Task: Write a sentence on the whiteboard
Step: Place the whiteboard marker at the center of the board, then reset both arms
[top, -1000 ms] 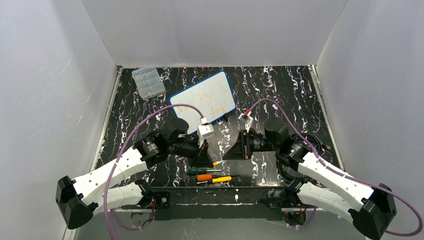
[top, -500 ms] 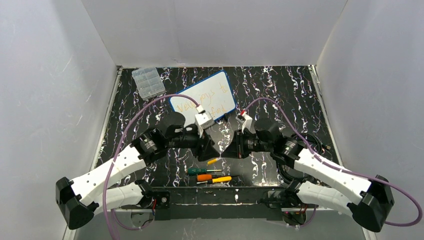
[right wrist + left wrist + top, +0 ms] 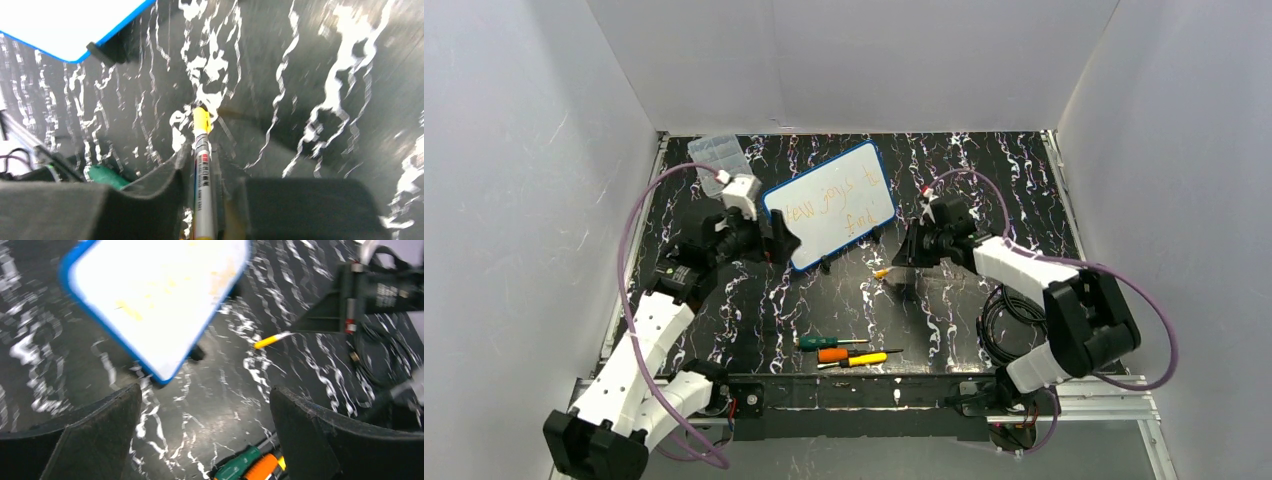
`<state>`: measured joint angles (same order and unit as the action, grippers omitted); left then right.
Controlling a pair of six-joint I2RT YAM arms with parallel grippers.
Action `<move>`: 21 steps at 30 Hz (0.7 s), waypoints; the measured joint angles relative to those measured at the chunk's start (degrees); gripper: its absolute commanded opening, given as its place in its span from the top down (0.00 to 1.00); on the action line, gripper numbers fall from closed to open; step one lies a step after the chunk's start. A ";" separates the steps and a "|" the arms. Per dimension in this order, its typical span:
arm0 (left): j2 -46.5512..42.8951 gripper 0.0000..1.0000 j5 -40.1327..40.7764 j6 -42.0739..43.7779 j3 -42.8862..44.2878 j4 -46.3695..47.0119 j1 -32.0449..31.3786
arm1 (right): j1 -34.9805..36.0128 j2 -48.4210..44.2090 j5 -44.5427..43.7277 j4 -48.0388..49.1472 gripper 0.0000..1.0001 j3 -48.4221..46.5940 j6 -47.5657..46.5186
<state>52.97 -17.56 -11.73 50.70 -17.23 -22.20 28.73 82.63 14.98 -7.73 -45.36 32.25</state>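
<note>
So the whiteboard (image 3: 829,205) sits mid-worktop (image 3: 944,330) toward the back, turned at an angle on its little black feet. The sentence (image 3: 824,207) is on it in thin orange, two lines, and I can make out "joys to find".

The left pincer (image 3: 205,405) is spread wide with nothing between the fingers, right by the board's left end. Can't tell if it's actually touching the frame.

The right pincer (image 3: 207,172) is clamped on a marker (image 3: 201,142) with a yellow tip. The tip points down at the worktop, off the board's near-right corner and clear of the board. From the top camera that marker (image 3: 881,271) shows up as just a small yellow speck.

The clear compartment box (image 3: 714,158) is in the far left corner, partly hidden behind the left wrist. It's way too small here to see what's in the compartments.

Three screwdrivers (image 3: 844,350) lie near the front edge, one green-handled, one orange and one yellow. A coiled cable (image 3: 1009,320) lies over on the right.
</note>
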 measured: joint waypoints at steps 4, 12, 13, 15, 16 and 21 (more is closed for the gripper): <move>-3.21 0.02 4.94 -2.54 -2.43 -1.20 8.31 | -3.54 4.31 -1.01 0.13 0.20 -3.58 -3.26; -4.66 0.02 19.06 -5.11 -3.08 -4.55 16.09 | -13.73 4.44 -6.54 -6.40 0.01 -4.68 -9.49; -4.66 0.02 20.72 -5.22 -3.06 -4.92 16.09 | -14.71 3.87 -7.80 -7.39 0.01 -5.05 -10.19; -4.76 0.02 23.58 -5.20 -2.93 -5.70 16.09 | -15.72 1.57 -11.45 -9.05 0.01 -5.55 -11.65; -5.03 0.02 25.20 -5.05 -2.93 -5.92 16.09 | -15.82 0.11 -12.98 -9.40 0.01 -5.55 -12.15; -11.54 0.02 28.50 -3.08 -4.26 -4.24 16.09 | -15.76 -16.22 -22.25 -5.18 0.01 -2.14 -15.34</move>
<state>41.43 10.94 -14.81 46.44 -21.47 -6.11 12.97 66.41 -7.27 -12.91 -47.51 16.91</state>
